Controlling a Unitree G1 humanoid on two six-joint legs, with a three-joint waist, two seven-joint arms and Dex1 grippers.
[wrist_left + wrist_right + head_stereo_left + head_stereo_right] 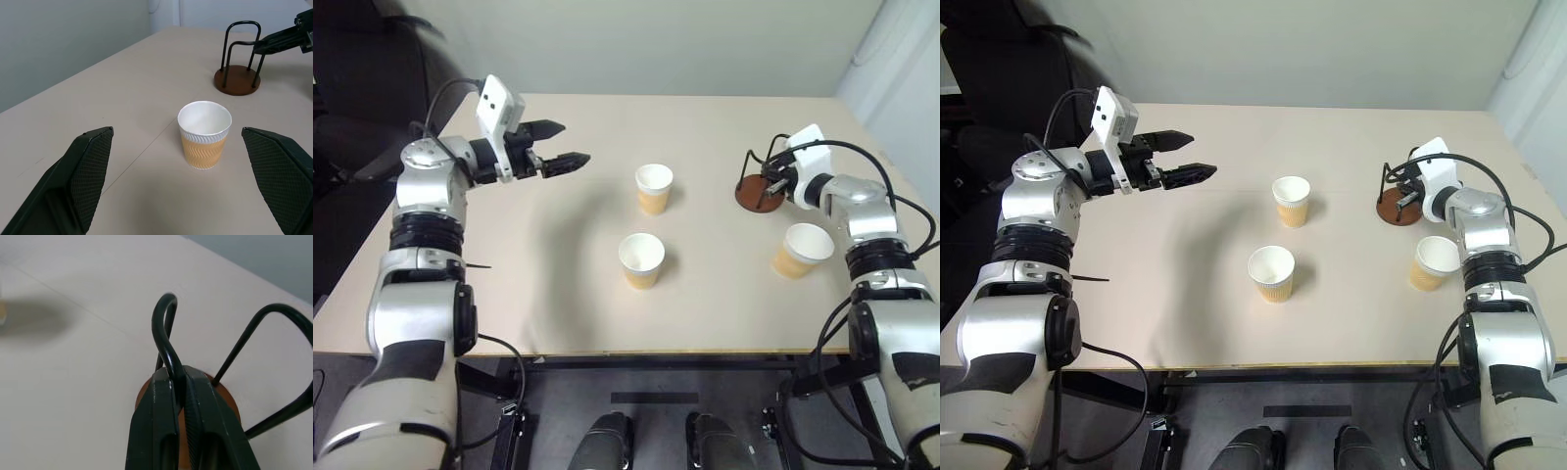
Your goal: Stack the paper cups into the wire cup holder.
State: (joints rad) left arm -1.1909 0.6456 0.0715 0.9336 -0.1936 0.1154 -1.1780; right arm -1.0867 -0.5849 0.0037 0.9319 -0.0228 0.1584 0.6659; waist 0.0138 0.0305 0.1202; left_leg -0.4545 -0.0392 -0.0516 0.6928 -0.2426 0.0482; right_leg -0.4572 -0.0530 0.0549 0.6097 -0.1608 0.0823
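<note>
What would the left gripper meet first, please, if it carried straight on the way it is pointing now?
Most likely the paper cup farther from the robot: it stands between the open left gripper fingers in the wrist view. The gripper looks higher than the cup, so it might pass over the rim. Beyond stands the wire cup holder.

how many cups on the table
3: one cup mid-table, farther from the robot; one nearer, just in front of it; one by the right arm, near the holder. None stacked.

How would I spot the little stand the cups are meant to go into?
Look to the far right part of the pale table, beyond the cup nearest the robot's right arm. There stands the wire cup holder: a round reddish-brown base with thin black wire loops, one pinched by the right gripper. Unlike the three paper cups, it is dark and see-through.
</note>
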